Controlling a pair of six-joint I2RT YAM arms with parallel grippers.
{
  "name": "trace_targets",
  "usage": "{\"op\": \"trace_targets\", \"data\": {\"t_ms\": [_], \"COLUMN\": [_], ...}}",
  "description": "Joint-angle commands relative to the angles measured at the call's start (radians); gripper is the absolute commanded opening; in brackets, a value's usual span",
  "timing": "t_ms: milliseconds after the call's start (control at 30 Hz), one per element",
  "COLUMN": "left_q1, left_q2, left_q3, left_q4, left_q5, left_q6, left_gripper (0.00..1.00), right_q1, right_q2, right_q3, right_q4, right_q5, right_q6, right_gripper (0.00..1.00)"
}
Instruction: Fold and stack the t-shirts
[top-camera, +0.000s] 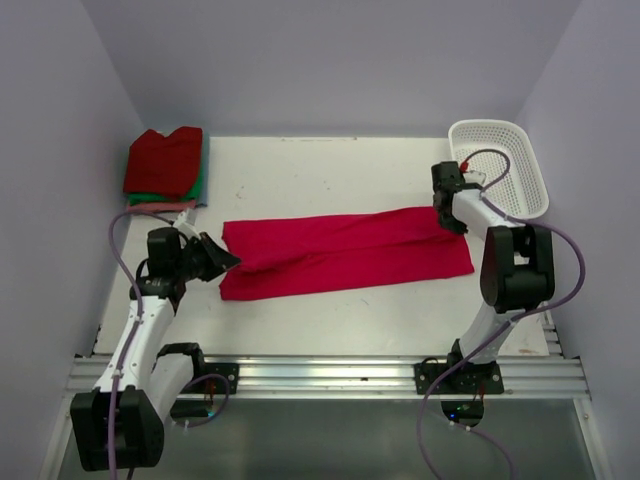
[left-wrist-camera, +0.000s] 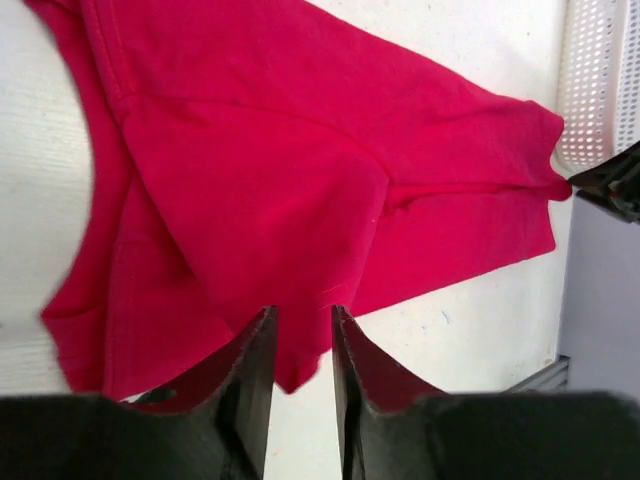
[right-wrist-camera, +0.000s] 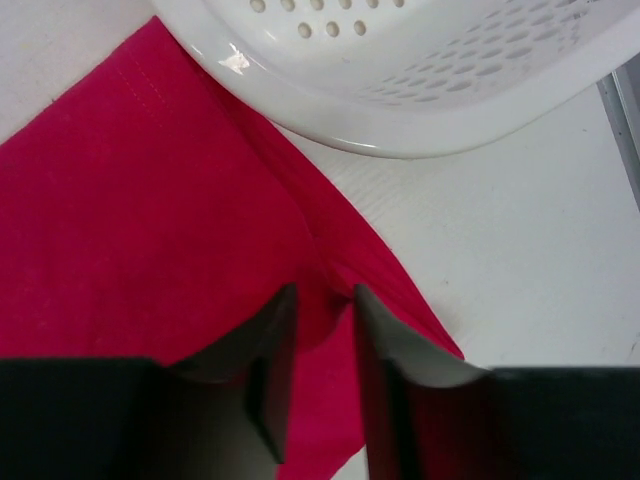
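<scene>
A bright crimson-pink t-shirt lies folded into a long strip across the middle of the table. At its left end my left gripper has its jaws slightly parted, a corner of the cloth lying loose between the tips. My right gripper is at the strip's far right corner, jaws also a little apart over a small ridge of the cloth, seen between the tips. At the back left sit other t-shirts folded in a stack, dark red on top, green and salmon pink edges beneath.
A white plastic lattice basket stands at the back right, just behind the right gripper, and its rim almost touches the shirt's corner. Grey walls close the table on three sides. The arms' mounting rail runs along the near edge.
</scene>
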Motion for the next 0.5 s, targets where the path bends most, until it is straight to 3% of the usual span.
{"op": "trace_targets", "data": {"t_ms": [0, 33, 67, 100, 233, 300, 400, 433, 467], "left_q1": [0.006, 0.006, 0.008, 0.008, 0.006, 0.008, 0.006, 0.006, -0.004], "left_q2": [-0.063, -0.081, -0.122, -0.144, -0.241, -0.238, -0.094, -0.047, 0.037], "left_q3": [0.002, 0.003, 0.006, 0.015, 0.025, -0.012, -0.026, -0.044, -0.058], "left_q4": [-0.037, -0.044, -0.041, -0.04, 0.053, 0.208, 0.352, 0.394, 0.488], "left_q5": [-0.073, -0.092, -0.105, -0.133, -0.153, -0.104, -0.043, -0.023, -0.005], "left_q6": [0.019, 0.005, 0.003, -0.004, -0.036, -0.058, -0.099, -0.125, -0.141], "left_gripper": [0.36, 0.58, 1.0, 1.0, 1.0, 1.0, 1.0, 1.0, 0.99], "right_q1": [0.011, 0.017, 0.035, 0.046, 0.129, 0.17, 0.178, 0.178, 0.178], "right_q2": [-0.031, -0.045, -0.066, -0.089, -0.212, -0.218, -0.194, -0.183, -0.153], "right_q3": [0.037, 0.034, 0.021, 0.01, -0.038, -0.046, -0.033, -0.029, -0.017], "right_q4": [-0.018, -0.015, -0.003, 0.011, 0.095, 0.103, 0.092, 0.082, 0.071], "right_q5": [0.045, 0.037, 0.022, -0.013, -0.133, -0.153, -0.198, -0.204, -0.204], "right_q6": [0.014, 0.011, 0.001, -0.023, -0.072, -0.074, -0.057, -0.054, -0.048], "right_gripper": [0.38, 0.45, 0.48, 0.53, 0.56, 0.55, 0.28, 0.0, 0.0]}}
